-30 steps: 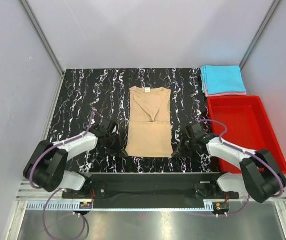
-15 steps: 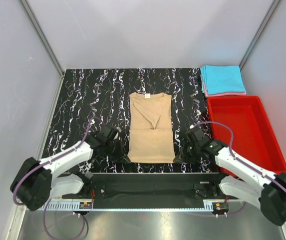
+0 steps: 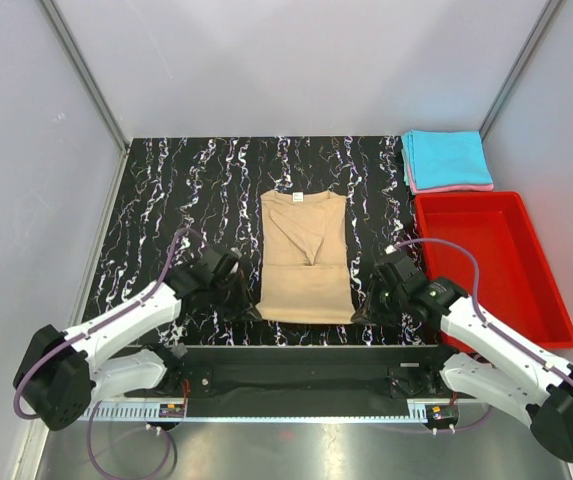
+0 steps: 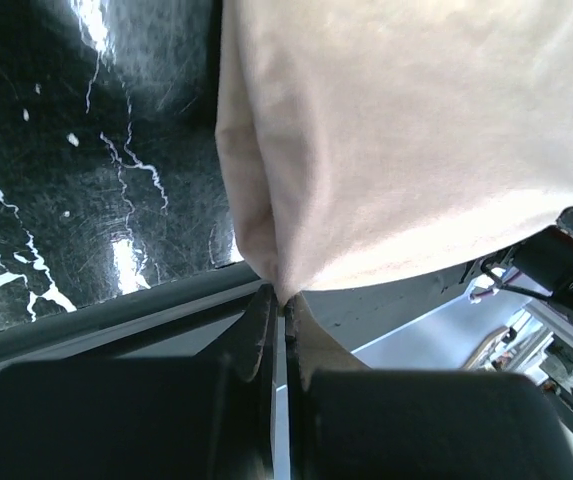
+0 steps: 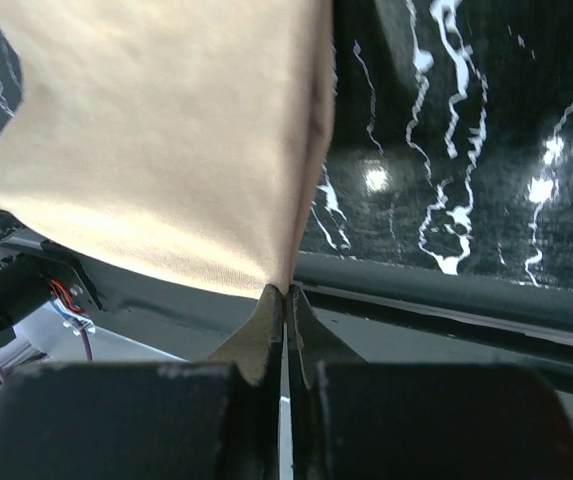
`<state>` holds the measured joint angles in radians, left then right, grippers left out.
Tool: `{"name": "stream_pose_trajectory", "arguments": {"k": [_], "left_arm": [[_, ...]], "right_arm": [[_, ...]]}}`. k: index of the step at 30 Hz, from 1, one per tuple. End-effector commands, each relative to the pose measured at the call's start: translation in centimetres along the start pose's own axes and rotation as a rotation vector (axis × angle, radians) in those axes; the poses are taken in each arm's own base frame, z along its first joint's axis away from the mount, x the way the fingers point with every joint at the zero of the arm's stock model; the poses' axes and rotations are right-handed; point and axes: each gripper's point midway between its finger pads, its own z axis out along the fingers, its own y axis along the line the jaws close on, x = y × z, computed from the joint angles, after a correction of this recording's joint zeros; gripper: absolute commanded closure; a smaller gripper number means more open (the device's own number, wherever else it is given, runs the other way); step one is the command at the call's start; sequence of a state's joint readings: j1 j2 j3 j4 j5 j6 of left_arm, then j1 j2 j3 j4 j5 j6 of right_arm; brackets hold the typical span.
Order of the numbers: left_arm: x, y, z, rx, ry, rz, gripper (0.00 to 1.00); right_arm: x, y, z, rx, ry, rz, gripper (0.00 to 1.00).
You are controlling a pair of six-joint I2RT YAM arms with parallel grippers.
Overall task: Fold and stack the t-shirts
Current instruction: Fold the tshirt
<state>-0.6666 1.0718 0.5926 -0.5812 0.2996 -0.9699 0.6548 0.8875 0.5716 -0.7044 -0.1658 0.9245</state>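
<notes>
At the near edge of the table (image 3: 156,210), our left gripper (image 3: 250,310) is pinched tight on the near-left corner of the tan t-shirt (image 3: 306,255), and our right gripper (image 3: 360,312) on its near-right corner. The shirt's long axis runs straight away from both pincers toward the far edge, collar farthest, so we judge the fold goes forward. The red bin (image 3: 491,260) stands right of that path, and at the far right corner a folded cyan t-shirt (image 3: 446,157) lies on a pink t-shirt (image 3: 461,187).

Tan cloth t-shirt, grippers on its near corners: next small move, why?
Probably lift the hem and fold it toward the collar end. The left gripper and right gripper are shut on near corners of the plain tan cloth t-shirt, lying long with sleeves folded in, so halving seems due.
</notes>
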Motion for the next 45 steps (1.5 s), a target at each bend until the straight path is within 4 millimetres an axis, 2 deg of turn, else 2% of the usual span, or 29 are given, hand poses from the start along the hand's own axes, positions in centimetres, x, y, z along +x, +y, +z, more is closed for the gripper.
{"name": "stream_pose_trajectory", "arguments": {"k": [1, 2, 8, 12, 17, 18, 20, 21, 22, 23, 24, 26, 27, 28, 29, 30, 31, 32, 33, 34, 36, 37, 39, 40, 41, 42, 43, 44, 45], "left_arm": [[-2.7, -1.5, -1.2, -0.034, -0.095, 0.040, 1.00], [-3.4, -2.4, -1.7, -0.027, -0.116, 0.060, 1.00], [-5.9, -4.3, -2.6, -0.047, -0.163, 0.091, 1.00], [-8.2, -4.8, -3.1, -0.056, -0.185, 0.080, 1.00], [-11.2, -6.3, -3.8, -0.007, -0.205, 0.073, 1.00], [-12.0, -6.3, -3.5, -0.006, -0.201, 0.063, 1.00], [-13.6, -7.6, -3.5, 0.040, -0.203, 0.080, 1.00], [-14.2, -8.2, -3.6, 0.058, -0.207, 0.090, 1.00], [-15.1, -9.5, -4.3, 0.089, -0.225, 0.119, 1.00], [-15.8, -10.0, -4.4, 0.095, -0.234, 0.129, 1.00], [-16.8, -10.1, -4.2, 0.090, -0.240, 0.127, 1.00], [-18.8, -11.7, -5.3, 0.112, -0.282, 0.150, 1.00], [-19.7, -11.6, -5.0, 0.103, -0.282, 0.139, 1.00], [-21.0, -12.7, -5.9, 0.122, -0.316, 0.150, 1.00], [-21.8, -13.0, -6.1, 0.123, -0.328, 0.147, 1.00], [-22.9, -12.7, -5.9, 0.115, -0.333, 0.132, 1.00], [-24.1, -14.0, -6.8, 0.143, -0.362, 0.142, 1.00], [-25.2, -13.7, -6.2, 0.138, -0.363, 0.129, 1.00], [-25.9, -14.0, -6.1, 0.144, -0.369, 0.129, 1.00], [-26.9, -15.0, -6.7, 0.168, -0.390, 0.145, 1.00], [-28.8, -14.9, -5.5, 0.175, -0.398, 0.137, 1.00], [-29.3, -15.4, -5.4, 0.203, -0.395, 0.141, 1.00], [-31.4, -15.6, -4.2, 0.248, -0.414, 0.141, 1.00], [-31.8, -15.7, -3.8, 0.275, -0.405, 0.129, 1.00], [-33.4, -15.7, -3.2, 0.301, -0.426, 0.126, 1.00], [-34.1, -15.7, -2.8, 0.318, -0.428, 0.120, 1.00], [-34.6, -15.9, -2.5, 0.347, -0.424, 0.111, 1.00], [-36.1, -15.5, -1.3, 0.365, -0.439, 0.110, 1.00], [-37.0, -16.1, -1.3, 0.393, -0.450, 0.123, 1.00]], "right_arm": [[-2.0, 0.9, -1.0, 0.036, -0.068, -0.067, 1.00], [-2.3, 0.8, -0.8, 0.056, -0.066, -0.076, 1.00], [-4.2, 2.6, -0.9, 0.070, -0.089, -0.135, 1.00], [-6.4, 4.4, -1.6, 0.077, -0.140, -0.188, 1.00], [-9.1, 6.0, -0.5, 0.108, -0.141, -0.223, 1.00], [-10.1, 7.1, -1.0, 0.093, -0.159, -0.239, 1.00], [-11.6, 7.1, -0.6, 0.116, -0.163, -0.242, 1.00], [-12.7, 8.1, -1.0, 0.099, -0.187, -0.245, 1.00], [-13.4, 8.2, -0.7, 0.106, -0.183, -0.245, 1.00], [-14.3, 8.1, -0.9, 0.112, -0.189, -0.237, 1.00], [-15.6, 9.1, -1.6, 0.097, -0.217, -0.251, 1.00], [-16.9, 9.2, -1.3, 0.109, -0.211, -0.261, 1.00], [-18.4, 9.7, -2.0, 0.096, -0.239, -0.249, 1.00], [-19.1, 9.9, -2.1, 0.094, -0.244, -0.248, 1.00], [-19.8, 9.7, -1.6, 0.100, -0.229, -0.251, 1.00], [-21.3, 10.1, -2.2, 0.090, -0.254, -0.240, 1.00], [-22.0, 10.1, -2.2, 0.089, -0.259, -0.236, 1.00], [-22.7, 10.1, -1.6, 0.089, -0.251, -0.246, 1.00], [-23.9, 10.7, -2.1, 0.074, -0.273, -0.246, 1.00], [-24.4, 10.8, -1.3, 0.074, -0.258, -0.250, 1.00], [-26.3, 11.7, -1.4, 0.056, -0.292, -0.273, 1.00], [-27.1, 11.4, -0.2, 0.066, -0.285, -0.272, 1.00], [-28.8, 12.0, 0.3, 0.046, -0.302, -0.276, 1.00], [-29.4, 11.4, 1.7, 0.056, -0.285, -0.263, 1.00], [-30.2, 11.6, 2.1, 0.050, -0.296, -0.272, 1.00], [-31.1, 12.0, 2.2, 0.043, -0.310, -0.277, 1.00], [-31.8, 11.3, 3.6, 0.059, -0.298, -0.272, 0.99], [-32.3, 11.4, 4.2, 0.055, -0.300, -0.283, 0.99], [-33.3, 11.8, 4.3, 0.046, -0.317, -0.289, 0.98]]}}
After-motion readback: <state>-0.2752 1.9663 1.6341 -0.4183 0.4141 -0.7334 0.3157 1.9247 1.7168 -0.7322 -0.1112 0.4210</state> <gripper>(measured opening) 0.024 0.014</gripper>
